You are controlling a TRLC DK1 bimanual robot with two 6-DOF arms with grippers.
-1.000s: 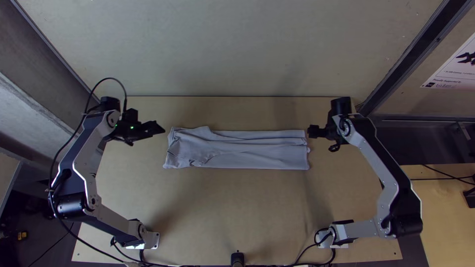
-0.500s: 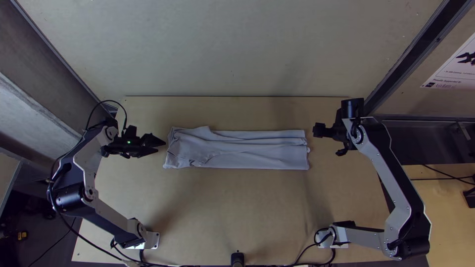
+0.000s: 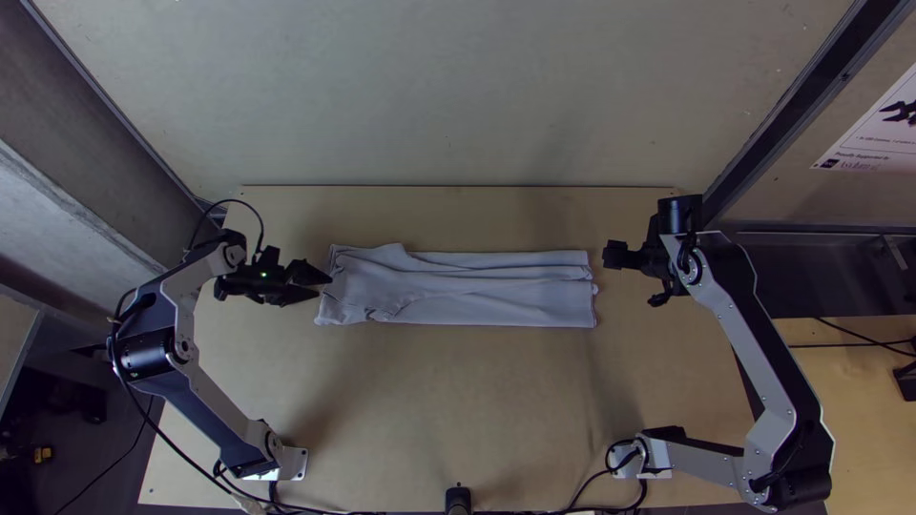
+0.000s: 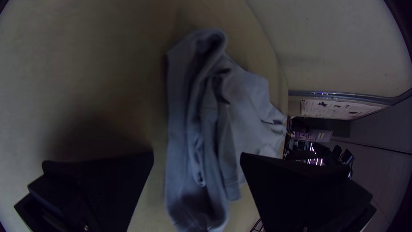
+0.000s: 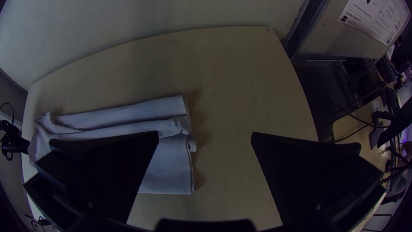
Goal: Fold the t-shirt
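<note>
Between black left gripper [image 3: 323, 286] and black right gripper [image 3: 607, 255], both with jaws parted, saw long, pale-lilac fabric t-shirt [image 3: 477, 291] folded.

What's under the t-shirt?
Light wooden table shows along both long edges of the t-shirt. The part directly beneath is covered, so whether anything else lies there can't be told.

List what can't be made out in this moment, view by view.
Inner layers of the shirt, top view: covered by the upper cloth.
Height between the left gripper and shirt, top view: hidden by the steep angle.
Shirt's end, left wrist view: cut off by the bottom edge.
Part of the shirt, right wrist view: behind a finger of the right gripper.
</note>
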